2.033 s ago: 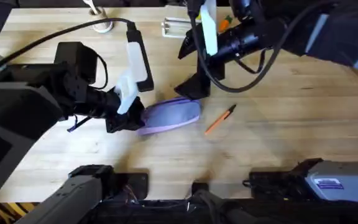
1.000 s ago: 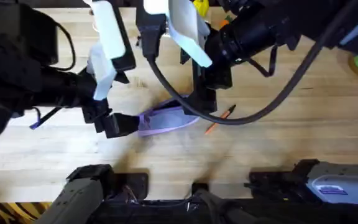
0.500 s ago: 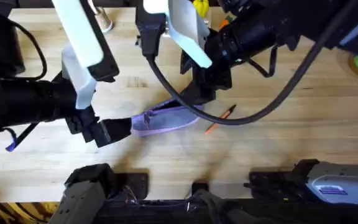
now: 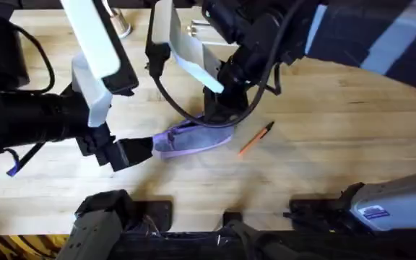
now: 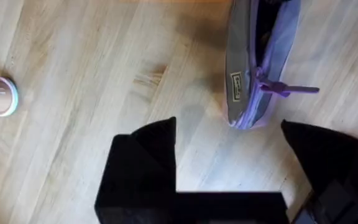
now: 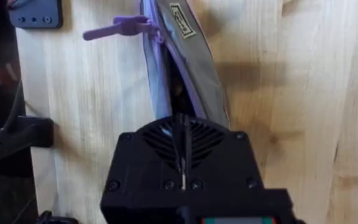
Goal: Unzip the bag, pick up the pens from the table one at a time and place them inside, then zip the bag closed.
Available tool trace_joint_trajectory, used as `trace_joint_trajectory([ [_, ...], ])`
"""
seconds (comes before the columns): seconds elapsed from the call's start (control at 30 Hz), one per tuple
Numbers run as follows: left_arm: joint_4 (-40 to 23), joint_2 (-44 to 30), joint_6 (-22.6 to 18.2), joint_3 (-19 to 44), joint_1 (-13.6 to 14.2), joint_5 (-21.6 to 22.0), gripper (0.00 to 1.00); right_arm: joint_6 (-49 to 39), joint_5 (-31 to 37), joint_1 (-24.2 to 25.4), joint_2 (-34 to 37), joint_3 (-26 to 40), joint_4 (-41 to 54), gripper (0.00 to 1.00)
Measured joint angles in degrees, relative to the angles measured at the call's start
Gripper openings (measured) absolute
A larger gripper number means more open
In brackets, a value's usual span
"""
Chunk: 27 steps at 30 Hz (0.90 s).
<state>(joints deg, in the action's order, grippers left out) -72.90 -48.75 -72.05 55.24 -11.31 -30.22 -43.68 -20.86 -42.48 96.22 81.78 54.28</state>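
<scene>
Lying on the counter (image 4: 323, 166), the bag (image 4: 191, 139) sits just ahead of the spread left claw (image 5: 229, 134). The right claw (image 4: 219, 114), pressed together, pinches its far end; the pen (image 4: 256, 138) lies beside it.

Matte black arms carry white link covers, looping black cables and a ribbed, vented right pincer (image 6: 184, 163) housing.
</scene>
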Motion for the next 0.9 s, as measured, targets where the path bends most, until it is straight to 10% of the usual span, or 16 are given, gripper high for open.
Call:
trace_joint_trajectory([
  [0.9,0.0,0.0,0.0,0.0,0.0,0.0,0.993,0.0,-5.77,-0.48,12.51,0.37,-4.88,0.034],
])
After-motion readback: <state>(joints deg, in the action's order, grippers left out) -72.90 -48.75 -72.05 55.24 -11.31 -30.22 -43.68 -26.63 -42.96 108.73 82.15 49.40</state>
